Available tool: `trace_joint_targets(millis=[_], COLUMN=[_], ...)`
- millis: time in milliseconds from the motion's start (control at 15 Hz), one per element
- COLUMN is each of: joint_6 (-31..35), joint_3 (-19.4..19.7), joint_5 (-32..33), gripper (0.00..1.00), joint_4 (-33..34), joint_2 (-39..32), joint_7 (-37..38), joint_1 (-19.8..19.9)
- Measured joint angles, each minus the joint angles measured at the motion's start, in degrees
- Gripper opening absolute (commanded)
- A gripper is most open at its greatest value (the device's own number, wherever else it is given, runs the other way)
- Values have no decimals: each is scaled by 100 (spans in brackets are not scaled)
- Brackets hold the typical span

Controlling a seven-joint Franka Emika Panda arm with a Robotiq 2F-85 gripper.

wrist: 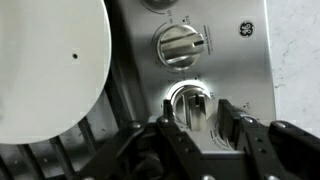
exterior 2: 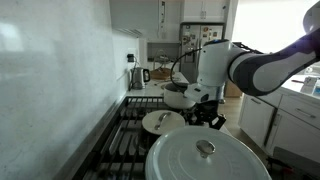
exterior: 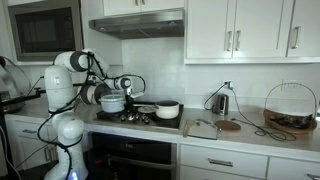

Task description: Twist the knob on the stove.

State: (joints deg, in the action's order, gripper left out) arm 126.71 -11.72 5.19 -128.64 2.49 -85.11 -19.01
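The stove (exterior: 140, 119) is a black gas cooktop with dark grates, seen in both exterior views (exterior 2: 122, 142). In the wrist view its steel control strip holds three round metal knobs. The upper knobs are free. The lower knob (wrist: 191, 106) lies between my two black fingers. My gripper (wrist: 198, 122) is open and straddles this knob, with a gap on each side. In the exterior views the gripper (exterior: 136, 106) (exterior 2: 207, 119) points down at the cooktop's front part.
Two pots stand on the stove: a large lidded one by the arm and a white one at the right. A white lid (wrist: 45, 65) fills the wrist view's left. A kettle (exterior: 221, 101) and a wire basket (exterior: 290, 108) stand on the counter.
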Motion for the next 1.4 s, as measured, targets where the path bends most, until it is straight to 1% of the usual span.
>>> trace_joint_targets(millis=[200, 267, 333, 400, 667, 733, 800, 867, 933, 1000, 1067, 1133, 1400], joint_6=[0, 0, 0, 0, -1, -2, -2, -2, -2, -2, -2, -32, -85], joint_3=[-4, -4, -5, -6, -11, -11, -12, -14, -16, -22, -27, -33, -50], joint_5=[0, 0, 0, 0, 0, 0, 0, 0, 0, 0, 0, 0, -1], gripper=[59, 57, 62, 58, 55, 49, 34, 26, 22, 14, 13, 6, 5], joint_4=[28, 34, 39, 41, 42, 42, 42, 42, 43, 45, 46, 48, 62], joint_2=[-24, -30, -36, -44, -97, -114, -130, -145, -158, -168, -175, -176, -168], joint_7=[3, 4, 4, 5, 12, 18, 27, 39, 79, 123, 153, 204, 360], joint_1=[4, 8, 13, 24, 77, 88, 100, 110, 117, 122, 123, 124, 130])
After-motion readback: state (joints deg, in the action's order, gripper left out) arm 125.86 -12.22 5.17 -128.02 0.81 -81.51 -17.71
